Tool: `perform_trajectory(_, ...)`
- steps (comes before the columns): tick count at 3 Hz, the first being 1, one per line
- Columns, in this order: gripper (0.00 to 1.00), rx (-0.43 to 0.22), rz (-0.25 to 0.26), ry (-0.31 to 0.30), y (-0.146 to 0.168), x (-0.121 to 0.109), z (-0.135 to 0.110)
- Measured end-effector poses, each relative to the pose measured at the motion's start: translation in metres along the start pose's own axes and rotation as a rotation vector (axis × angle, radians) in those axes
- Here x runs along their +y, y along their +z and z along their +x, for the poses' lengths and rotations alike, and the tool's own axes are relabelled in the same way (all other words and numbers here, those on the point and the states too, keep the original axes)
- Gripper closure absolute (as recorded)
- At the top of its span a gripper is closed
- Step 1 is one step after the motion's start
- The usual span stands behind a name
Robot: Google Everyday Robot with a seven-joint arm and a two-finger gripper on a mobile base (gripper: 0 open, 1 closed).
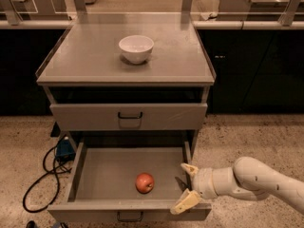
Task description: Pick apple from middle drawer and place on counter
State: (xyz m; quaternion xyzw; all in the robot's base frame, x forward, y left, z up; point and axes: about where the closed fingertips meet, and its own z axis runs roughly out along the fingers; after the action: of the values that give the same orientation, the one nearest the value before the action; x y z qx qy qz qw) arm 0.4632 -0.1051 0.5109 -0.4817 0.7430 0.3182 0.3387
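Your claw [182, 189] spread wide and empty at the right front corner of the open shallow grey metal middle drawer [111, 172], small round red-orange apple [145, 183] just left of it on the drawer floor, white round bowl [136, 48] up beyond on the flat grey metal desk [85, 61].

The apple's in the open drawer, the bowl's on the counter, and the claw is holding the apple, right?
Not quite. The claw isn't holding the apple; it is open and empty, beside it with a gap between, as the camera view shows. The apple does lie in the open drawer and the bowl sits on the counter.
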Motion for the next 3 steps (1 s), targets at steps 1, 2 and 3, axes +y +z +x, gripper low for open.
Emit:
perform_trajectory(1, 0.0, -0.1, 0.043, -0.011, 0.041, -0.018, -0.038)
perform_trajectory(2, 0.0, -0.106, 0.022, -0.002, 0.044, -0.018, -0.037)
perform_trajectory(3, 0.0, -0.244, -0.084, -0.01, 0.071, -0.022, -0.061)
